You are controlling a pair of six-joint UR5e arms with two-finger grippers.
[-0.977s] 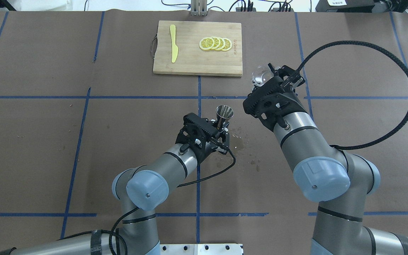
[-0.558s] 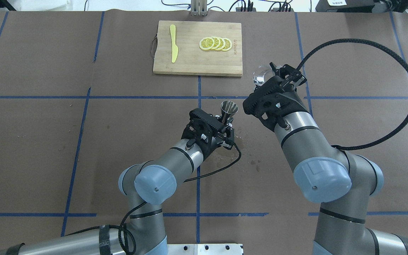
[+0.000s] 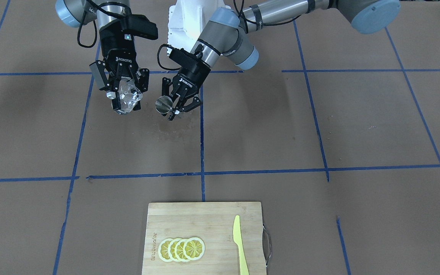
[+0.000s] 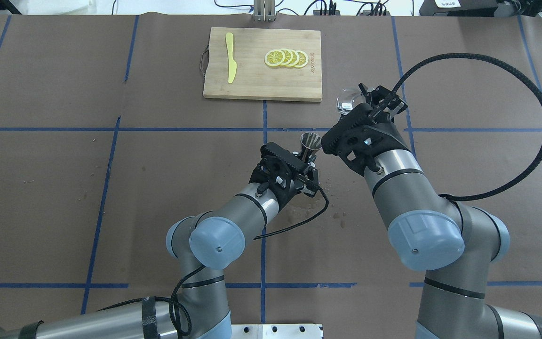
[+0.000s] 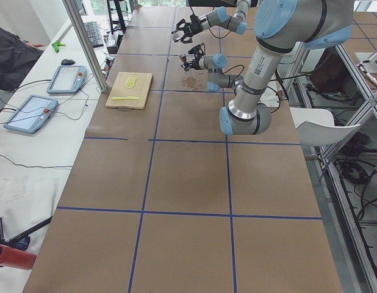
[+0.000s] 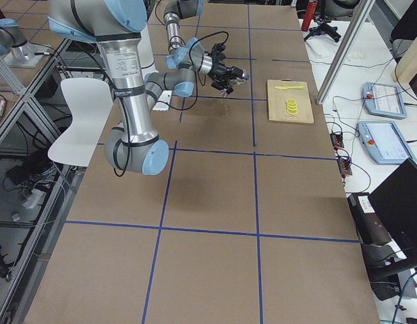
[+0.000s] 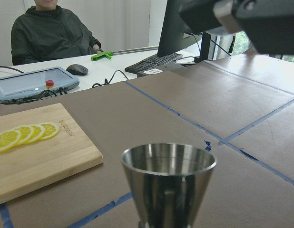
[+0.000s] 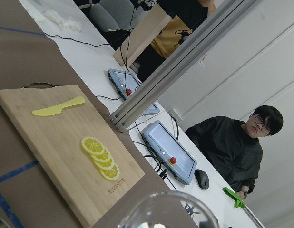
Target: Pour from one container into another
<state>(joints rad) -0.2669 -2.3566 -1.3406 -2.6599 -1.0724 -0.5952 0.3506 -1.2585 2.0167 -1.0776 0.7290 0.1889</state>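
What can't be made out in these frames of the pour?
- Liquid in the glass: it is clear and glary in the front-facing view, and the bottom edge of the right wrist view cuts it down to a blurred rim.
- Waist and lower cone of the jigger: cut off by the bottom edge of the left wrist view, and hidden by the left gripper overhead.
- Side views: glass and jigger are too small to read.

Bamboo cutting board [image 4: 252,82] flat on brown-papered tabletop [image 4: 64,179], metal handle [image 4: 202,61] at end nearest knife. On board: four overlapping lemon slices [image 4: 286,58]; yellow plastic knife [image 4: 230,57] well apart from slices. Dark wet spots [image 4: 338,215] on paper. Blue tape grid [image 4: 106,174] across tabletop.
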